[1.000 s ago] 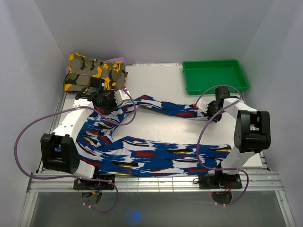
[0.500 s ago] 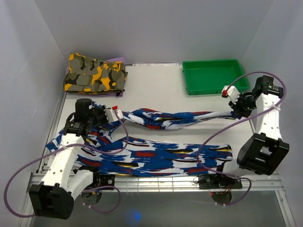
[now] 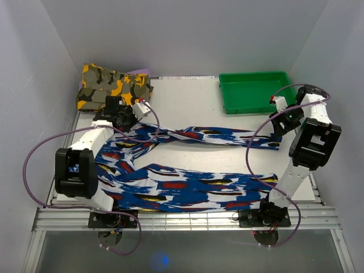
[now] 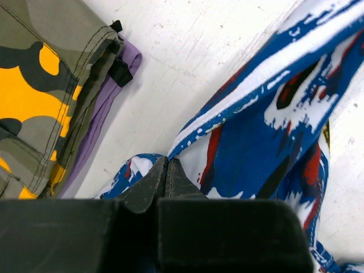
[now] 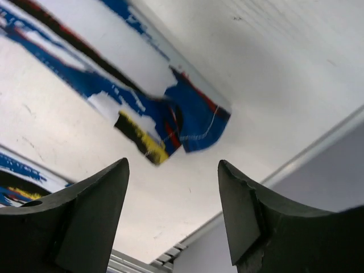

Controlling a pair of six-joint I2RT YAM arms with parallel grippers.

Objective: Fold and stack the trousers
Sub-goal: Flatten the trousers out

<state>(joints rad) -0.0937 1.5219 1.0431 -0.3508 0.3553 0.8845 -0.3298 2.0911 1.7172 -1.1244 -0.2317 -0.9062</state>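
We see the trousers spread over the table in a rough sideways U. One leg lies flat along the near edge, running L to R. The other leg runs across the middle of the table twd the R side, narrow and a bit twisted. The two legs join in a rumpled bunch at the L.

L gripper sits at the far-L part of that bunch. In the wrist view its jaws are pinched tight on a fold of the blue cloth, w/ fabric spilling out to both sides of the tips.

R gripper hangs over the R end of the middle leg. Its jaws stand wide w/ nothing btw them. The leg's hem lies on the table below them; it looks clear of both fingers, though the blur makes that hard to confirm.

A folded camouflage garment sits at the far-L corner, just beyond the L gripper, w/ something purple under its edge. A green tray sits at the far R, apart from the cloth.
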